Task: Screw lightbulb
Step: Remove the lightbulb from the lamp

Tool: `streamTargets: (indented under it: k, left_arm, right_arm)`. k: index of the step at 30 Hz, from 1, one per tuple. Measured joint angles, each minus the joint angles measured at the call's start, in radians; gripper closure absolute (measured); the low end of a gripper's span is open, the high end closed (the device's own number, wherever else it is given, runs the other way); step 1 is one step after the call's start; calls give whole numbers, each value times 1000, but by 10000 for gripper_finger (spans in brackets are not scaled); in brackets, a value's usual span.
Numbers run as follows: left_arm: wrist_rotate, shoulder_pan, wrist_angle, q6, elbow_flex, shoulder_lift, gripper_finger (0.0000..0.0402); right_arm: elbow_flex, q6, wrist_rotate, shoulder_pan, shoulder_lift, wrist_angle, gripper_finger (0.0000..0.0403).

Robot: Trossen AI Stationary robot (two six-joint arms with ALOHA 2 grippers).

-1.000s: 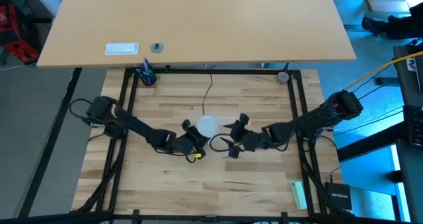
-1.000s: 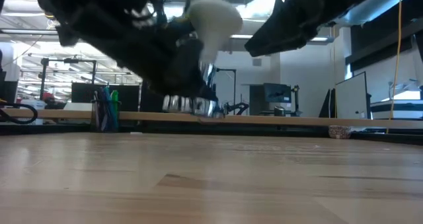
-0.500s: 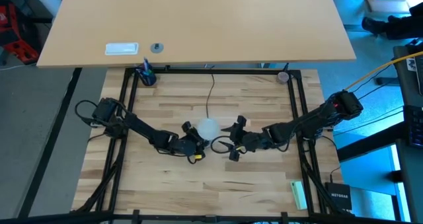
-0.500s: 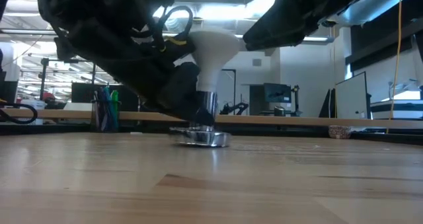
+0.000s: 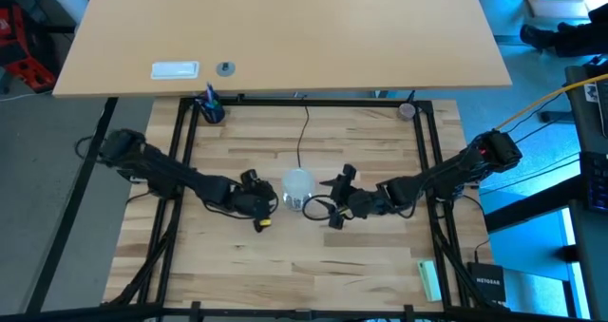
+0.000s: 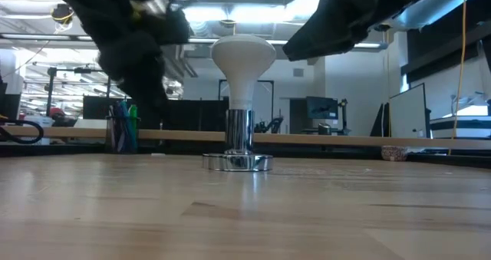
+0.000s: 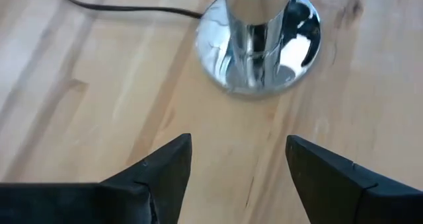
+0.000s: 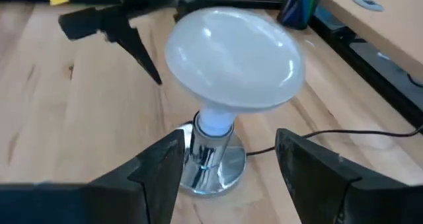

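The white lightbulb (image 6: 243,57) stands upright in the silver socket (image 6: 238,141), whose round base (image 7: 259,42) rests flat on the wooden table. A thin black cord (image 5: 302,137) runs from the socket to the far edge. My left gripper (image 7: 238,161) is open, just left of the socket and raised, touching nothing. It also shows as dark fingers behind the bulb (image 8: 234,59) in the right wrist view. My right gripper (image 8: 231,164) is open just right of the bulb, at bulb height, with nothing between its fingers.
Black frame rails (image 5: 180,170) border the work area on the left, right and far sides. A cup of blue pens (image 5: 210,108) stands at the far left corner and a small round thing (image 5: 407,110) at the far right. A green object (image 5: 429,279) lies near the right front.
My left gripper has let go of the socket and drawn back toward the table's left edge. The socket and bulb, held tilted above the table a second ago, have come down and now stand upright on the base. My right gripper has kept still.
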Motion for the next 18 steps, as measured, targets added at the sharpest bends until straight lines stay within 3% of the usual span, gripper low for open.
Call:
streamTargets:
  k: [3,6,11,14,18]
  left_arm:
    - [-18,-17,-37,3,-22,-75,171]
    - [-66,-43,59,81,-91,-139,175]
    - [-80,-33,287,218,-230,-217,176]
    - [-79,-14,355,269,-278,-243,176]
    - [-80,22,381,343,-282,-254,176]
  right_arm:
    - [0,40,-15,0,0,1,166]
    - [0,79,-17,-12,0,-19,166]
    - [-30,-80,-41,-118,0,-58,166]
    - [-39,-43,-144,-246,0,-37,166]
    - [-85,126,-272,-359,13,39,166]
